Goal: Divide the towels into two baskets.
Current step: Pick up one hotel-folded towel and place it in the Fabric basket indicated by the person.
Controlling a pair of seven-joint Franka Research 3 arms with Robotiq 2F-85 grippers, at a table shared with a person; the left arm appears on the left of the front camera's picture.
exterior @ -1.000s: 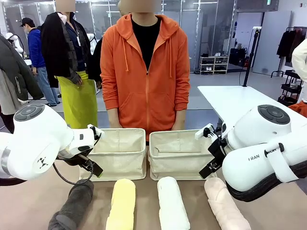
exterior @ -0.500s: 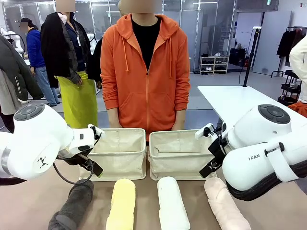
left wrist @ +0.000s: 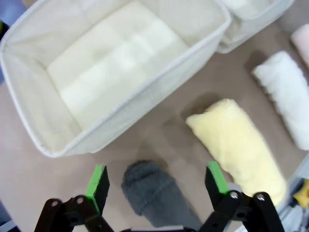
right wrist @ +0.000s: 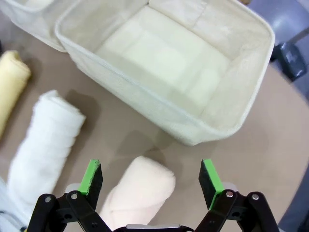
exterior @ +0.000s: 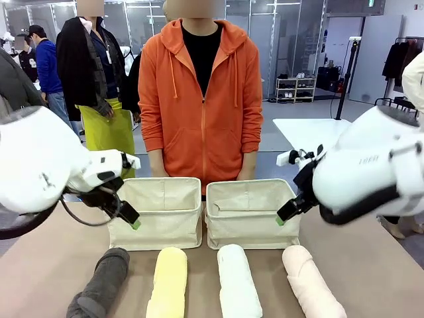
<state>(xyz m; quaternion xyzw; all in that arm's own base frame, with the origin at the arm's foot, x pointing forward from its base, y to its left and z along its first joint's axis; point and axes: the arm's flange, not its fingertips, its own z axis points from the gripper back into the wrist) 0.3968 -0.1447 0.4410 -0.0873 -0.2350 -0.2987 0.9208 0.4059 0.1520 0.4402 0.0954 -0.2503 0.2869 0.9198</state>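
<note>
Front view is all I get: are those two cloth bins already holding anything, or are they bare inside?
Observer: The left wrist view looks down into the left basket. It shows a bare cream floor and no towel.
Operator: And the other one?
Observer: The right wrist view shows the right basket bare inside too.
Operator: What's the left claw aimed at?
Observer: The left end effector hangs open above one end of the dark grey towel.
</note>
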